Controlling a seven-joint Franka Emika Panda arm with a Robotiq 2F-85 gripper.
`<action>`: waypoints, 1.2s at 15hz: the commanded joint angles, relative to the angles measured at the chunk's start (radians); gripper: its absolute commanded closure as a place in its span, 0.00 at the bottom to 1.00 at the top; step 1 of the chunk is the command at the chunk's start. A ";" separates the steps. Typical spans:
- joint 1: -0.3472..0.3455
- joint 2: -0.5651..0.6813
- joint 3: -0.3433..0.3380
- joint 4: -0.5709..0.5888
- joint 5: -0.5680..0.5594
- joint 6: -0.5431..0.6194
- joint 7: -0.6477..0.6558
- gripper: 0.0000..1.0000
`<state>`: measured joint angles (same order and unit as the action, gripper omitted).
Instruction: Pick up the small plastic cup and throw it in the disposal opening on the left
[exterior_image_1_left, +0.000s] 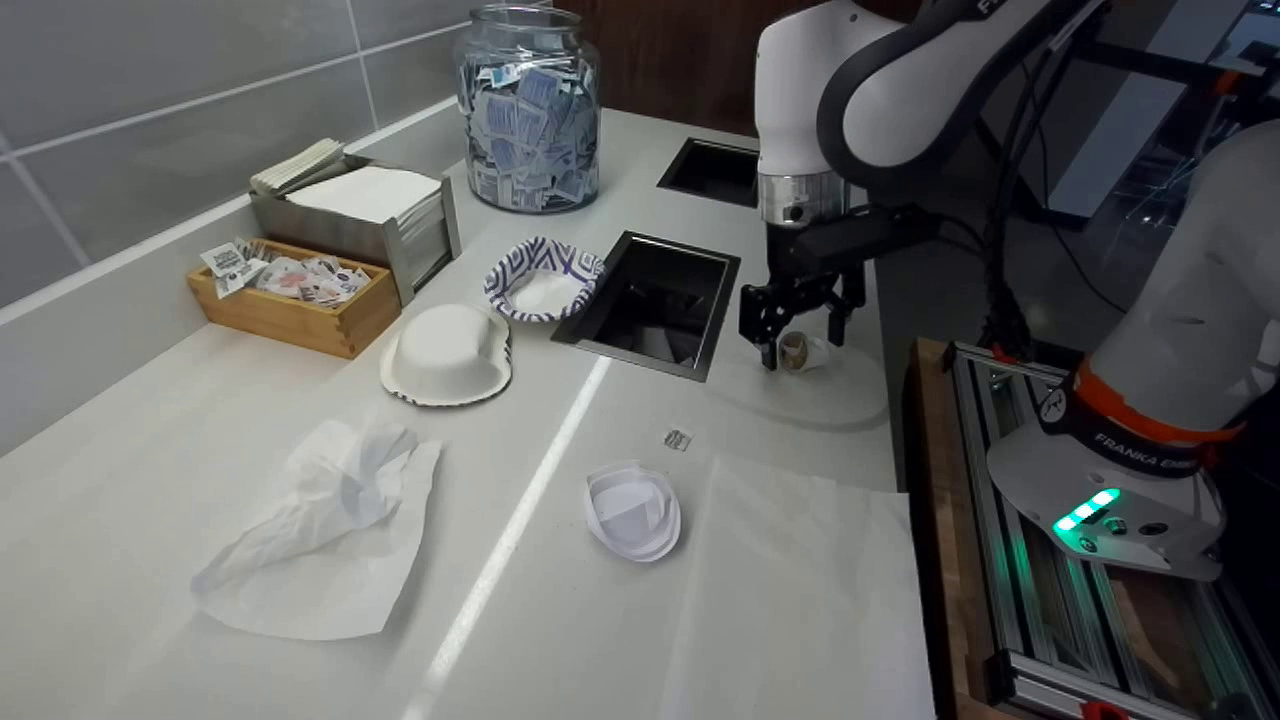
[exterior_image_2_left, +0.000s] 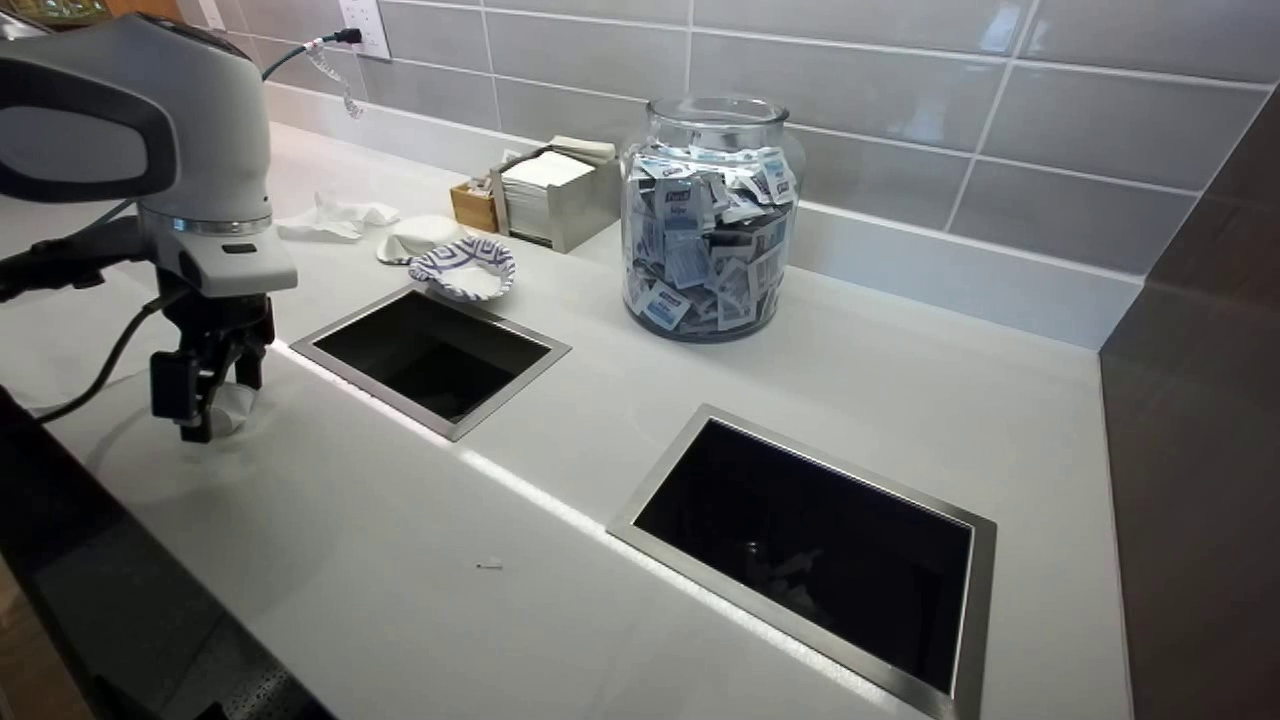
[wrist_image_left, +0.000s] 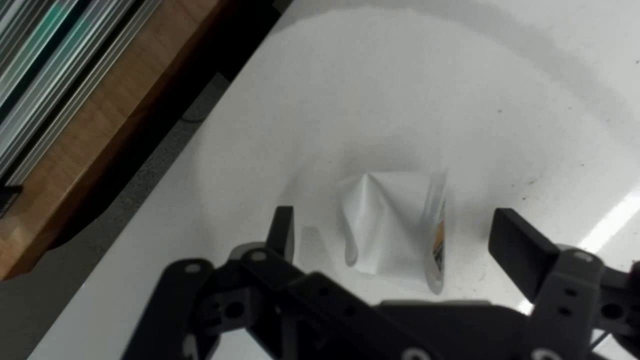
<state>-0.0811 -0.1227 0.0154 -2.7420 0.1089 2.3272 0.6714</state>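
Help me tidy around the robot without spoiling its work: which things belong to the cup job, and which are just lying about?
For the job:
small cup, on its side
gripper, open, straddling the cup
left disposal opening

Not involved:
upturned bowl
patterned bowl
crumpled white paper
small printed packet
white cup-shaped container
glass jar of wipe packets
napkin holder
wooden packet box
right disposal opening

The cup (wrist_image_left: 390, 225) looks matt and creased, the jar (exterior_image_2_left: 715, 120) glass, the box (exterior_image_1_left: 290, 318) wooden.
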 joint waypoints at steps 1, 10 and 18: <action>0.016 0.021 -0.011 -0.001 0.050 0.011 -0.049 0.03; 0.021 0.021 -0.010 0.007 0.090 0.007 -0.083 0.64; 0.022 -0.018 -0.001 0.010 0.060 0.004 -0.054 0.86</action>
<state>-0.0673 -0.1160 0.0148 -2.7239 0.1794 2.3249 0.6067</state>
